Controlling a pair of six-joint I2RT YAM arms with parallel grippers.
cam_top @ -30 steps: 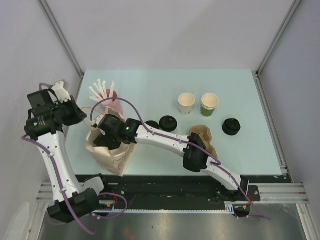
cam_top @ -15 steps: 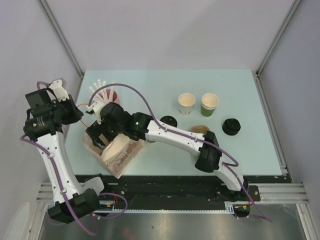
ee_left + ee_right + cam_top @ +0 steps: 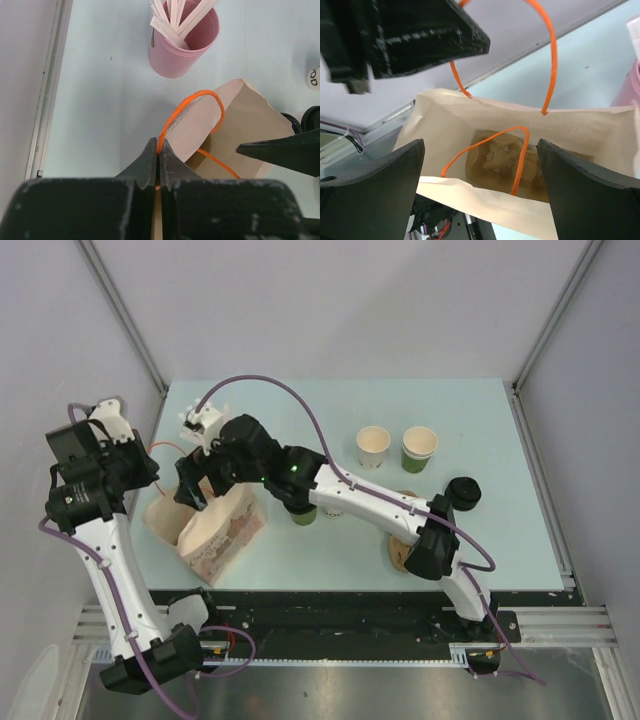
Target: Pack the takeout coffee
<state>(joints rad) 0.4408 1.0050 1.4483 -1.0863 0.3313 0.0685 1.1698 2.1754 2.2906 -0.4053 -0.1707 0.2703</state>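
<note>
Left gripper (image 3: 158,151) pinches the handle (image 3: 202,92) of the bag (image 3: 225,530); right gripper (image 3: 480,160) gapes empty over the bag's mouth; green cup (image 3: 303,514) just beside the bag, nearer the right arm.

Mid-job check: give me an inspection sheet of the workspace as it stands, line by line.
Surface: pale blue table, no spills seen.
Job's things: dark green cup stands partly under the right arm, right of the paper bag; no cup seen inside it.
Clutter: lidless white cup, lidless green cup, black lid, pulp tray, pink cup of wrapped sticks.
Grippers: left gripper jaws shut on the orange bag handle; right gripper jaws open over the bag mouth.
Cables: purple cable arches over the right arm, no snag seen.
Surroundings: plain walls, metal rail at near edge.
</note>
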